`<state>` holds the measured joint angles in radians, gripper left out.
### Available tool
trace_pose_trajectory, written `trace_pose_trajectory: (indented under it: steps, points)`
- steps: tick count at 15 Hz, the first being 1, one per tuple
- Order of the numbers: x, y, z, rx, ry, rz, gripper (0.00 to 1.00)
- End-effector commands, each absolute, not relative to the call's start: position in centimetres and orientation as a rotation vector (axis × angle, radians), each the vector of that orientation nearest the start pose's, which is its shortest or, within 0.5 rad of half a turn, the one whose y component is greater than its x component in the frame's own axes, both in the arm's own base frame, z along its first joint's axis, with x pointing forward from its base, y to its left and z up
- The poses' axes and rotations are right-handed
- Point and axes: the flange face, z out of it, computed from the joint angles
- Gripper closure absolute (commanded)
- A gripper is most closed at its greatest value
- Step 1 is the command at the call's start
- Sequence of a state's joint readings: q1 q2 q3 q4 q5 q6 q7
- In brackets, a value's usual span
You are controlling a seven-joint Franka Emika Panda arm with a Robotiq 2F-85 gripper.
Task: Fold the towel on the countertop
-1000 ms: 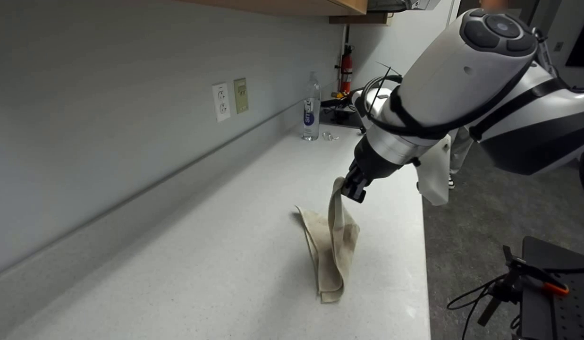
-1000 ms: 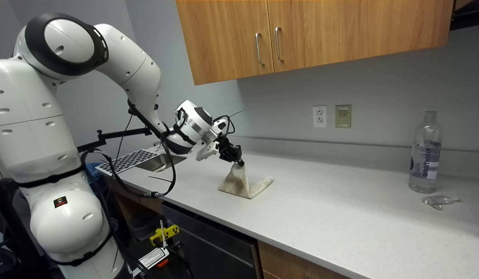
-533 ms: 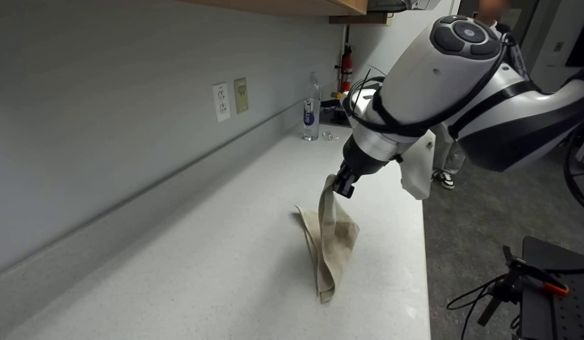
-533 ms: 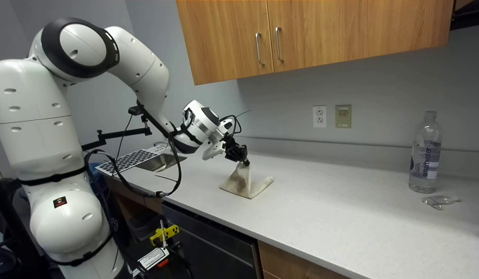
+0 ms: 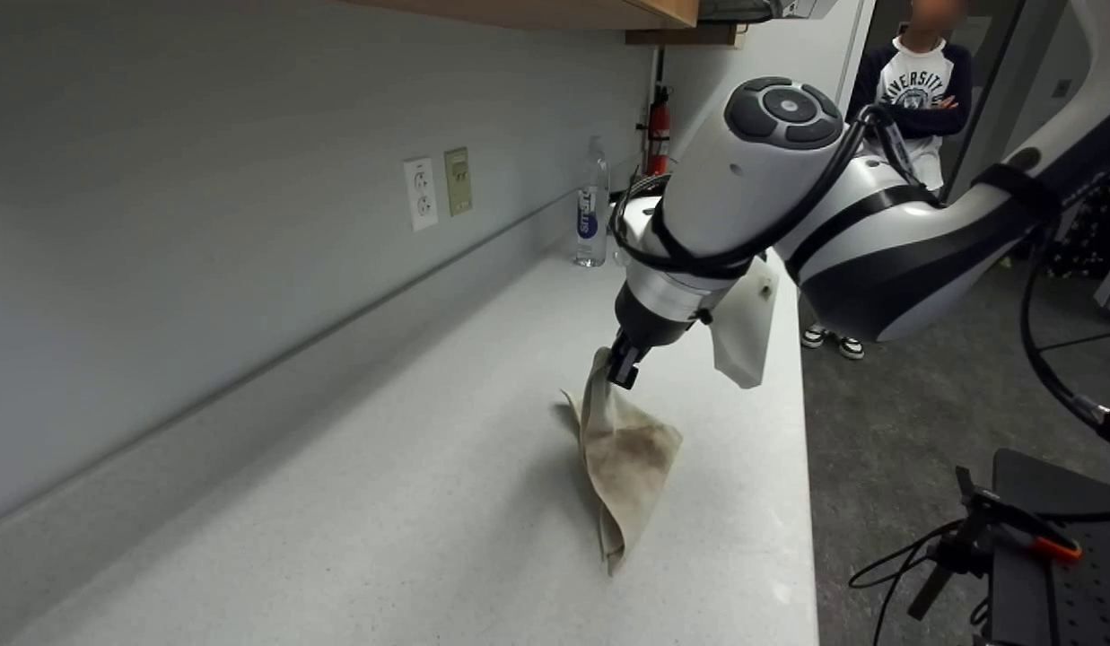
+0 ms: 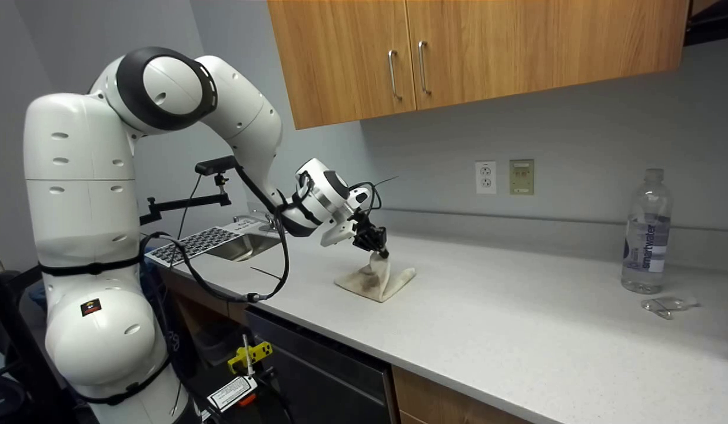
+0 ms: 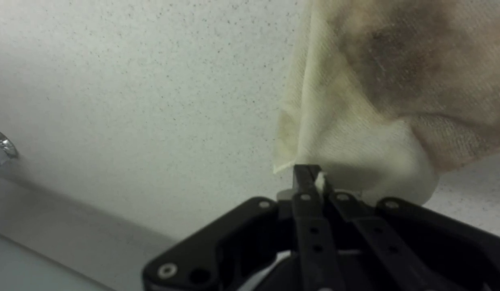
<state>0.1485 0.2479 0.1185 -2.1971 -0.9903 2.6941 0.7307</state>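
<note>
Drooping from the end effector [image 5: 620,366]: towel [image 5: 628,467]

Stained towel [image 5: 631,459] on the countertop [image 5: 411,511], peak in the pincer [image 5: 620,370].

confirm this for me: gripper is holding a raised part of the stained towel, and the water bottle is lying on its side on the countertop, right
Not quite: the water bottle stands upright, not on its side, on the countertop, as both exterior views show. The rest is right: the gripper is holding a raised part of the stained towel.
</note>
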Motion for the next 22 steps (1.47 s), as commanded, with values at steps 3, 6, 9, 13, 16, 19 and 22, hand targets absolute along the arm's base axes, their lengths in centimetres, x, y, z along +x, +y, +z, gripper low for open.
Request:
trace_pose_trajectory:
  steps: [3, 6, 9, 13, 16, 19, 22]
  points:
    - [55.5, 17.1, 27.6, -3.326, -0.655, -0.722, 0.99]
    - [55.8, 16.6, 27.0, -3.339, -0.631, -0.707, 0.99]
    - [56.2, 16.4, 26.8, -3.344, -0.637, -0.713, 0.67]
    - [56.9, 16.7, 27.1, -3.335, -0.639, -0.745, 0.35]
    - [57.0, 16.9, 27.5, -3.326, -0.629, -0.735, 0.13]
    - [56.8, 16.9, 27.9, -3.328, -0.625, -0.715, 0.0]
    - [56.2, 17.1, 28.4, -3.315, -0.61, -0.677, 0.0]
